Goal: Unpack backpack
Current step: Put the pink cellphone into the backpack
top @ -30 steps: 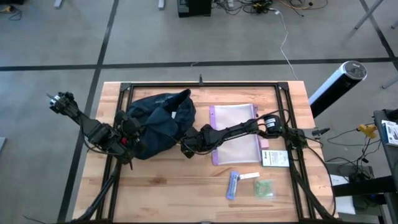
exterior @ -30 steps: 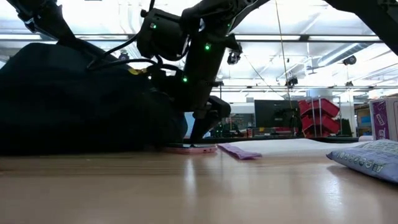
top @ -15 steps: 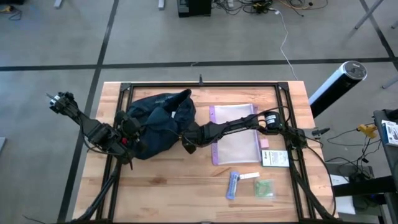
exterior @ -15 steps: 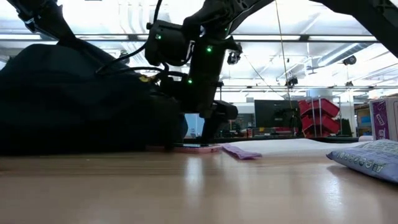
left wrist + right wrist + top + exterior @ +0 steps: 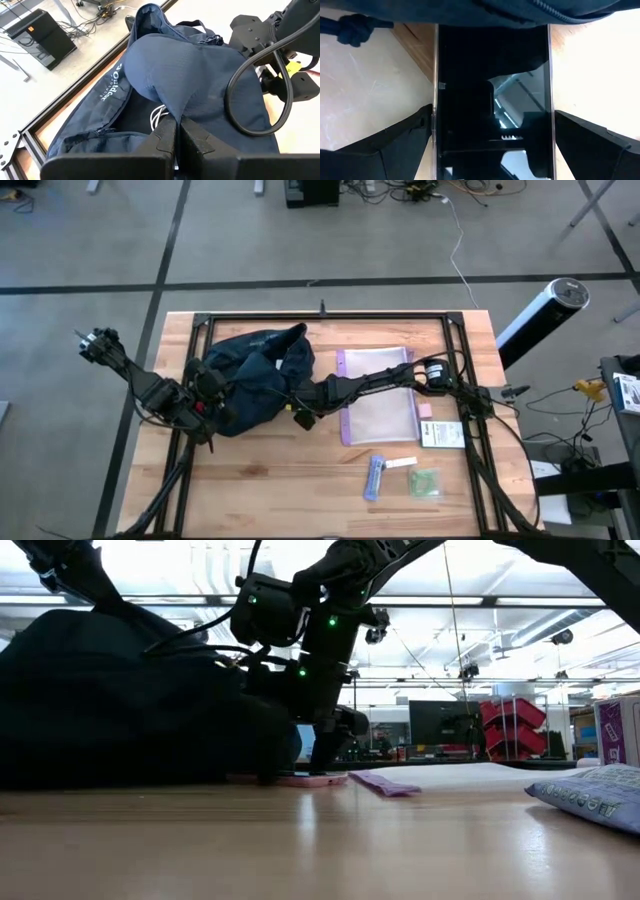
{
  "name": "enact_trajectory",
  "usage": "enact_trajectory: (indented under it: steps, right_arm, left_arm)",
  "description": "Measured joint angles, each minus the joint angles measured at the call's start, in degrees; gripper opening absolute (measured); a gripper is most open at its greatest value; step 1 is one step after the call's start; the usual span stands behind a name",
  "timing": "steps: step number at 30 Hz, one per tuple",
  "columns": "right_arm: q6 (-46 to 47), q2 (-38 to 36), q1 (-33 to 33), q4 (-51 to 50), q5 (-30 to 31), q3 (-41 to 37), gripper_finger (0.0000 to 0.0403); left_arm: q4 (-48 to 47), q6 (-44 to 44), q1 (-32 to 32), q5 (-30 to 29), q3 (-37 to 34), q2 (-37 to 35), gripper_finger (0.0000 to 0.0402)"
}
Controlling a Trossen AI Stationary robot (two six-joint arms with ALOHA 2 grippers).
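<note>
The dark navy backpack (image 5: 255, 372) lies on its side at the table's left, its opening toward the right. My left gripper (image 5: 213, 393) is shut on its fabric at its left side. A phone (image 5: 492, 95) with a black screen and pinkish edge (image 5: 305, 779) lies flat on the table at the backpack's right edge, its far end under the fabric. My right gripper (image 5: 298, 414) stands open over it, pointing steeply down, one finger (image 5: 402, 137) on each long side of the phone. Whether the fingers touch the phone, I cannot tell. A white cord (image 5: 157, 115) shows inside the backpack. My left gripper pinches a raised fold of the backpack's navy fabric (image 5: 176, 111) between its two fingers, beside the opening. The fingers slant down from the table's left. The fabric rises in a ridge from the fingers, and the backpack's bottom rests on the table.
A clear purple-edged pouch (image 5: 380, 395) lies right of the backpack, under my right arm. Near the right front lie a booklet (image 5: 443, 434), a purple tube (image 5: 374, 477), a white strip (image 5: 401, 463) and a green packet (image 5: 425, 482). A black frame (image 5: 320, 316) borders the table.
My right gripper has sunk a little toward the phone at the backpack's edge and has rolled its wrist, staying open. The backpack and my left gripper have kept still.
</note>
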Motion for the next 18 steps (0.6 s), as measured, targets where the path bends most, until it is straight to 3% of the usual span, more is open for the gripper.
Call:
enact_trajectory:
  steps: [5, 11, 18]
  right_arm:
    - [-3.4, -0.4, 0.5, 0.3, 0.4, 0.0, 0.0311]
    - [-4.0, -1.8, 1.1, -0.1, -0.8, 0.1, 0.0188]
    - [-7.0, -5.0, 1.4, -1.1, -2.4, 0.7, 0.0055]
  left_arm:
    - [1.1, 4.5, 0.0, 0.0, 0.0, 0.0, 0.0000]
    - [4.3, 10.4, 0.0, 2.5, 0.0, 0.0, 0.0000]
    - [4.7, 11.2, 0.0, 4.5, 0.0, 0.0, 0.0000]
